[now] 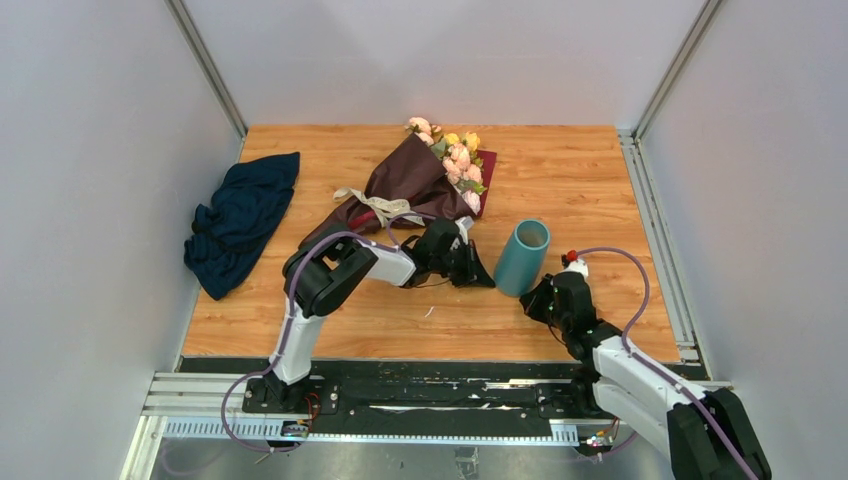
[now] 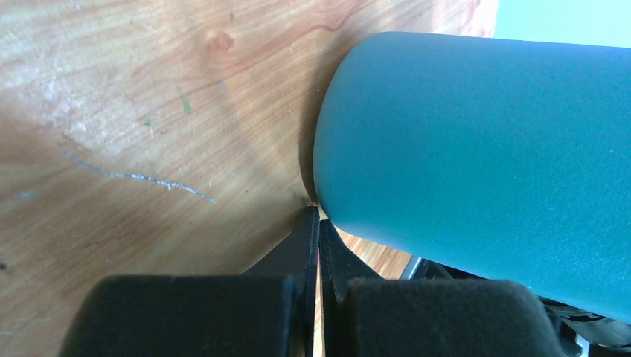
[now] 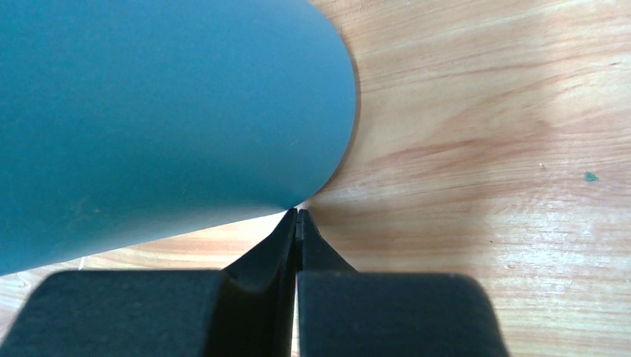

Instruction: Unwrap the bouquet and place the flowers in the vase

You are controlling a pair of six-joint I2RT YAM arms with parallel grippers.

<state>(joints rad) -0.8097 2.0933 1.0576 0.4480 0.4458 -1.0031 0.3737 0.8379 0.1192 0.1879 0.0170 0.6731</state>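
Note:
The teal vase [image 1: 523, 257] stands upright on the wooden table, right of centre. My left gripper [image 1: 487, 277] is shut and empty, its tips at the vase's left side near its base; the vase [image 2: 476, 156] fills the left wrist view above the gripper [image 2: 318, 217]. My right gripper [image 1: 540, 297] is shut and empty too, tips at the vase's lower right; the vase [image 3: 164, 111] looms over the gripper [image 3: 298, 216]. The bouquet [image 1: 415, 180] lies behind, wrapped in maroon paper with a beige ribbon bow [image 1: 372, 205]. Its pink and yellow flowers [image 1: 455, 155] point to the far side.
A dark navy cloth [image 1: 240, 218] lies crumpled at the table's left edge. Grey walls with metal rails close in the table on the left, right and back. The black base rail [image 1: 430, 385] runs along the near edge.

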